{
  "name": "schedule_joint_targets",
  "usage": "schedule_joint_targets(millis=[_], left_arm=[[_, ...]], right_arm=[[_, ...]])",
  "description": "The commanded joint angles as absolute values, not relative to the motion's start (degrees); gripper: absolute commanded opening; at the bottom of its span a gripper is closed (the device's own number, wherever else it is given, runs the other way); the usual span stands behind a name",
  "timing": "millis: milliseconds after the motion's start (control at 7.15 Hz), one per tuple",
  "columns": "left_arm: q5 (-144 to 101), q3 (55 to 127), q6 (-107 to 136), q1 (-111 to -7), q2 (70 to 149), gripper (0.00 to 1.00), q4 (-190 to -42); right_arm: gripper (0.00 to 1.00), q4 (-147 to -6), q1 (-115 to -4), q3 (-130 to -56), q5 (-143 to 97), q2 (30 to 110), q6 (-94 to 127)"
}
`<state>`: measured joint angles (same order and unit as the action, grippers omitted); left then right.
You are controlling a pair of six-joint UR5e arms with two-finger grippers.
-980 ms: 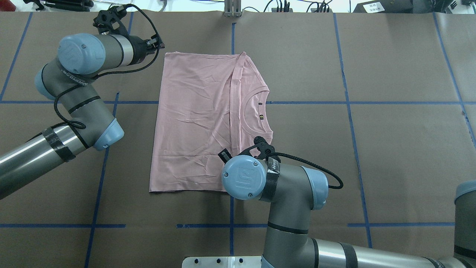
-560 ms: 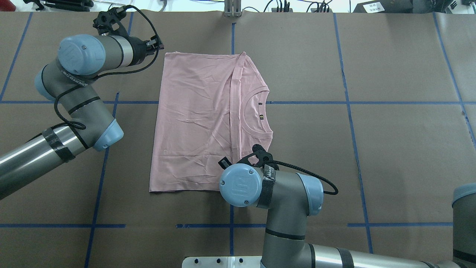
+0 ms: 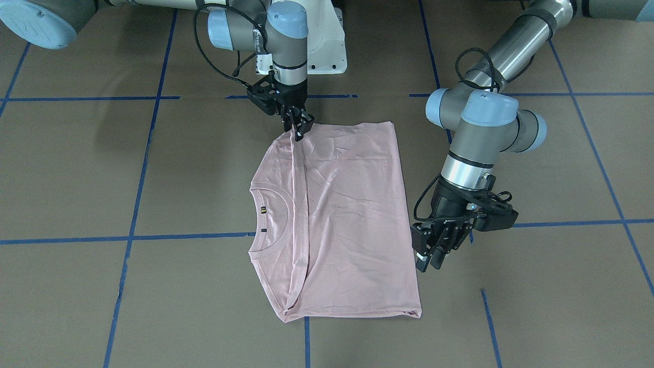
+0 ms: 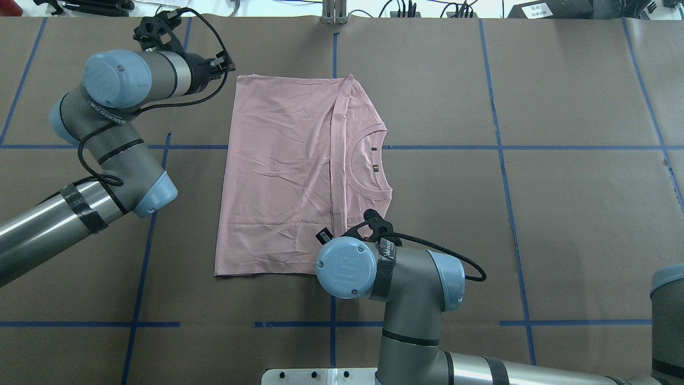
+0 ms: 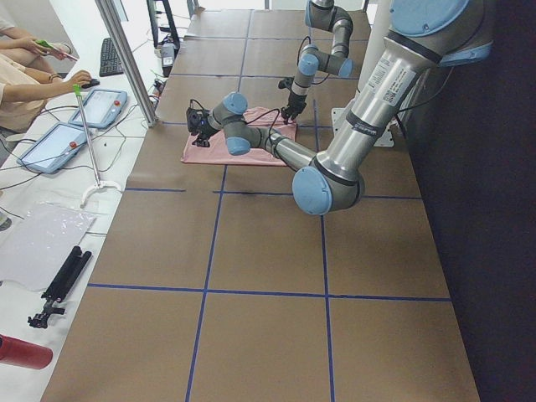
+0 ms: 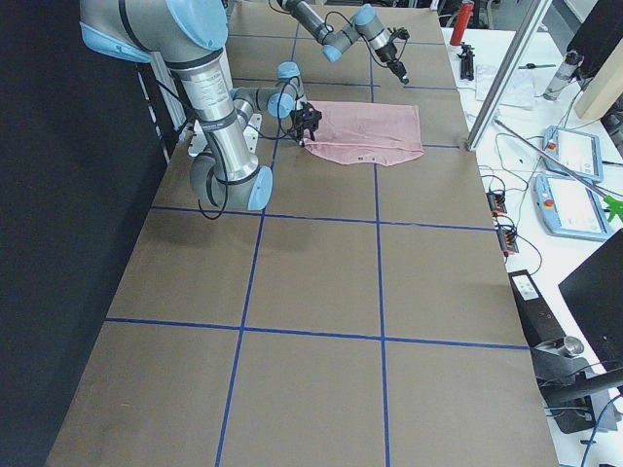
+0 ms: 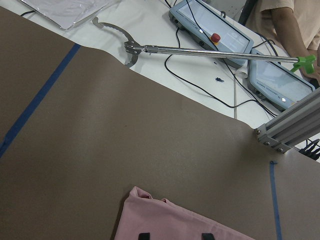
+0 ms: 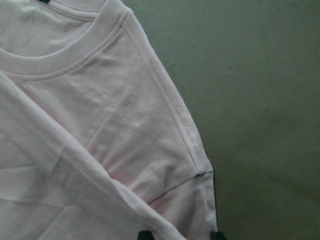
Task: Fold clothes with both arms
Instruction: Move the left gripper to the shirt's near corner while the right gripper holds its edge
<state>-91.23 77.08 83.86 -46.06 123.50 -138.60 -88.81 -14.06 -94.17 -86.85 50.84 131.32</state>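
Note:
The pale pink T-shirt [image 4: 283, 171] lies folded flat in the middle of the brown table, collar [image 4: 368, 160] to the right; its print is hidden. It also shows in the front view [image 3: 347, 214]. My right gripper [image 3: 300, 132] points down at the shirt's near shoulder corner. In the right wrist view its two fingertips [image 8: 216, 234] stand apart with the shirt's folded edge [image 8: 100, 125] between them. My left gripper [image 3: 428, 258] is open and empty, well above the table beside the shirt's far hem corner [image 7: 145, 200].
Blue tape lines [image 4: 427, 147] cross the brown table cover. An aluminium post [image 4: 334, 13] stands at the far edge. Control tablets [image 7: 210, 30] and a grabber tool [image 7: 200, 50] lie beyond it, near seated operators [image 5: 33, 75]. The white pedestal base [image 3: 327, 46] is behind the right arm.
My right arm's wrist has shifted a little toward the robot over the shirt's near corner. The left arm and the shirt have hardly moved.

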Motion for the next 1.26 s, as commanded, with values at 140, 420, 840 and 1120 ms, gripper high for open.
schedule_joint_targets(millis=[140, 420, 840, 1120], left_arm=[[-91.23, 77.17, 83.93, -46.05, 123.57, 0.45, -138.60], [-91.32, 78.13, 87.43, -44.92, 123.57, 0.46, -138.17], [-95.06, 98.60, 99.82, -40.45, 107.92, 0.47, -136.77], [-94.75, 108.35, 106.31, -31.60, 98.91, 0.56, -134.84]], right_arm=[[0.00, -88.86, -14.06, -94.65, -86.75, 50.54, 131.31], [0.00, -89.03, -14.06, -95.97, -86.84, 50.54, 131.31], [0.00, -90.44, -14.15, -103.69, -87.01, 55.44, 131.22], [0.00, -90.44, -13.54, -104.59, -86.84, 55.99, 131.22]])
